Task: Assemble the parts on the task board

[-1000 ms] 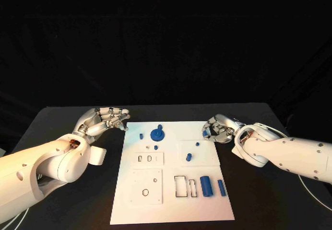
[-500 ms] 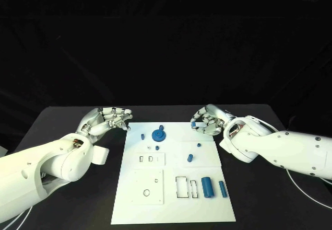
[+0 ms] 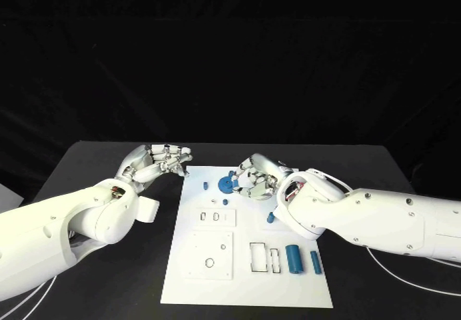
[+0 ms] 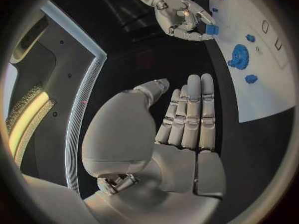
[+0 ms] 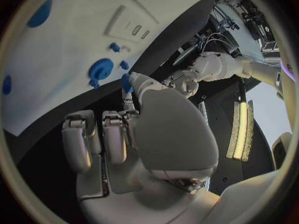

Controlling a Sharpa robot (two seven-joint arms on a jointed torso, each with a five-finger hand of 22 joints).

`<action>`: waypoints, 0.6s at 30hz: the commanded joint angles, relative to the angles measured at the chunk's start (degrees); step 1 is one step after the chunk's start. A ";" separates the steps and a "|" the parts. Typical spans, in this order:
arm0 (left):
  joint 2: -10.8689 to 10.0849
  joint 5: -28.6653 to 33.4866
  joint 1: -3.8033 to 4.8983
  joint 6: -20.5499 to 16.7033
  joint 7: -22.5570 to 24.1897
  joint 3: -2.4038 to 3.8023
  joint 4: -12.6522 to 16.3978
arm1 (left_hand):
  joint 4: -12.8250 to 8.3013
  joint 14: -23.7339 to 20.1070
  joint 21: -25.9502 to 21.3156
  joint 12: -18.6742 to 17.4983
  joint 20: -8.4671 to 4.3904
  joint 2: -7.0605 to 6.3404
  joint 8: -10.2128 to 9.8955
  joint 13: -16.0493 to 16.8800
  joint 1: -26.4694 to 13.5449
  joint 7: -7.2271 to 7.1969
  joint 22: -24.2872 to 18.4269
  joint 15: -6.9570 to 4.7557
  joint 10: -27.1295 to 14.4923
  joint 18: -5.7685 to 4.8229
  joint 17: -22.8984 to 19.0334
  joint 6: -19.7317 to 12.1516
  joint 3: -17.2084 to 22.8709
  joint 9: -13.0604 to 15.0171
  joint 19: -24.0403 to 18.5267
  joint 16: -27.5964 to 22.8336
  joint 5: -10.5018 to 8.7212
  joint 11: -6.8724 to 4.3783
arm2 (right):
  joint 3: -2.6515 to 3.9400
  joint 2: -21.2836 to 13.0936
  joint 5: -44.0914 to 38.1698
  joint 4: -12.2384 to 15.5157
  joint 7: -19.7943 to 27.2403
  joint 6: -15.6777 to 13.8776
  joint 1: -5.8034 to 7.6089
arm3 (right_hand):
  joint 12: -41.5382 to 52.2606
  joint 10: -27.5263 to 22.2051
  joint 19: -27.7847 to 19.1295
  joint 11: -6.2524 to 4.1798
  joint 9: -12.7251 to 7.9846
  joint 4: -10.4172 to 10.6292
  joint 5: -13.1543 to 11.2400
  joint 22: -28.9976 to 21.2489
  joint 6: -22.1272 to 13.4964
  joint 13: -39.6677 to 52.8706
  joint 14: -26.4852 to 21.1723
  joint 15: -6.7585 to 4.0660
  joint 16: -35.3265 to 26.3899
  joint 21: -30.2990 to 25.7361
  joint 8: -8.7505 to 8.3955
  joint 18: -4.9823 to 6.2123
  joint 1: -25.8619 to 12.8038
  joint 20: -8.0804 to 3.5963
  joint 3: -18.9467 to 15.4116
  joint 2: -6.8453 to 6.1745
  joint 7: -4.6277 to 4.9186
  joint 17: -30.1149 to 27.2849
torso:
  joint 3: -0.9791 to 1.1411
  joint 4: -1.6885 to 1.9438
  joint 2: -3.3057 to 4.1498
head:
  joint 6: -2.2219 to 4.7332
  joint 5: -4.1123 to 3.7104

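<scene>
The task board lies in the lower middle of the frame. Above its upper edge the right hand pinches a small blue part beside the blue gear. Left hand hovers off the board's upper left corner, fingers loosely curled, holding nothing.

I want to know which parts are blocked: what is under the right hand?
Under the right hand lies the task board, with the blue gear beside its fingers. The hand pinches a small blue part; board beneath is covered.

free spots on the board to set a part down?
Bare strip along the task board's near edge, below the cutout plate and the two blue cylinders. Crowded at the far end: blue gear under the right robot hand.
</scene>
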 commanded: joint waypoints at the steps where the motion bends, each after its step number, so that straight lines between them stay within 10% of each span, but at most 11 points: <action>1: -0.04 0.37 0.04 0.58 0.20 0.03 0.27 | 0.12 -0.42 0.24 -0.07 -0.12 0.16 -0.17 0.02 0.36 0.21 0.09 0.17 -0.19 0.50 -0.05 -0.14 0.36 0.05 -0.42 0.37 0.05 -0.03 | -0.08 1.28 -4.72 0.37 -3.50 0.94 -0.83 | -0.30 1.42 5.99 -0.43 1.00 0.20 0.17 15.05 0.04 9.92 5.98 -0.57 0.19 0.26 0.93 -0.38 -0.57 -0.24 0.06 0.01 -0.15 15.08 | 0.03 -0.18 0.12 | -0.24 0.76; 18: -0.46 0.38 0.06 0.58 0.08 0.03 0.76 | 0.16 -0.42 0.34 -0.05 -0.11 0.20 -0.15 0.03 0.29 0.21 0.16 0.18 -0.16 0.50 -0.06 -0.10 0.37 0.07 -0.50 0.40 0.05 -0.03 | -0.48 5.28 -9.63 -0.47 -7.41 2.95 -4.70 | -0.10 1.65 5.99 -0.64 1.25 0.31 -0.07 15.05 0.06 10.10 5.98 -0.76 0.19 0.26 1.58 -0.38 -1.83 -0.40 -0.16 -0.71 -0.38 15.08 | 0.22 -0.37 0.22 | -1.53 1.64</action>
